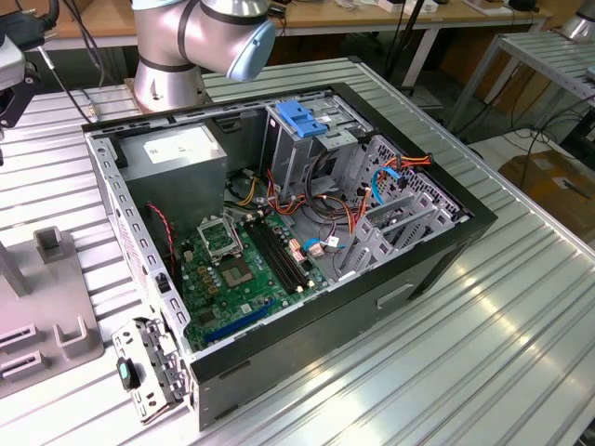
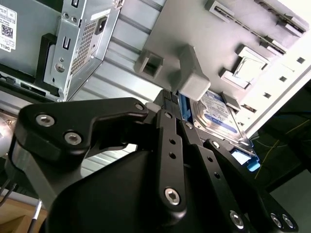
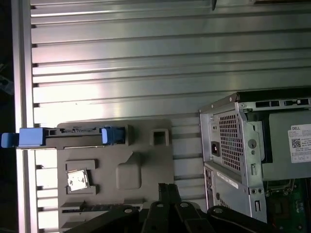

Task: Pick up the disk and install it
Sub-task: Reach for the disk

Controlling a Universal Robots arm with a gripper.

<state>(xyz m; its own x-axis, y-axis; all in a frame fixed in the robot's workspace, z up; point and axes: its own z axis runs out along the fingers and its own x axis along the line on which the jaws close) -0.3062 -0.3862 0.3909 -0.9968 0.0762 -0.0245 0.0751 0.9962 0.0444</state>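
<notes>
The disk [image 2: 218,114] stood on its long edge in a slot of a grey fixture plate [image 2: 194,29]. Its label faced out in the second wrist view, and blue rails [image 3: 112,135] ran along its sides. In the first wrist view the disk [image 3: 73,132] appeared edge-on along the plate's edge farthest from the hand. One blue-railed end reached out past the edge of the ribbed metal surface [image 3: 146,63] on which the plate [image 3: 141,165] lay. The hand [image 3: 168,188] hung over the plate with its black fingers drawn together and nothing between them. Bare plate lay between the fingertips and the disk, so the hand was not touching it. In the second wrist view the hand [image 2: 167,97] pointed toward the railed end of the disk, beside a raised grey block [image 2: 194,80] of the plate. A small silvery square part [image 3: 77,179] sat in a recess of the plate, near the disk but apart from it. Just beside the plate, toward the middle of the surface, an open computer case [image 1: 307,344] lay on its side. Inside it, in the exterior view, a grey power supply box [image 1: 177,153] with a white sticker filled the corner nearest the base of the arm [image 1: 167,65]. A tall grey drive cage [image 1: 297,149] with a blue latch [image 1: 302,116] stood next to the box, and a green motherboard [image 1: 232,279] covered the floor of the case. The plate [image 1: 79,348] lay at the surface's edge on the exterior view's left.
</notes>
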